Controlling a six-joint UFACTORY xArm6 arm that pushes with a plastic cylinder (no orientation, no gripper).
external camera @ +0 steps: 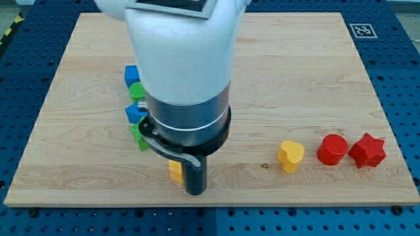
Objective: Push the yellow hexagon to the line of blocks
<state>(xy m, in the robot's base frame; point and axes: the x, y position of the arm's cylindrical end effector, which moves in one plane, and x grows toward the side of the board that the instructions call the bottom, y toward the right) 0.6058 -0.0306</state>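
We see the pale wooden board point(295, 78) on a blue perforated table point(400, 39); my tip point(196, 194), jawless, touches the yellow hexagon point(175, 171).

Our 1 arm comes down from the view's top as a broad white housing point(180, 49), narrowing into a dark collar with a silver band point(190, 124). Below it our straight dark rod point(195, 174) stands upright, and my tip point(196, 193) rests low, left of centre.
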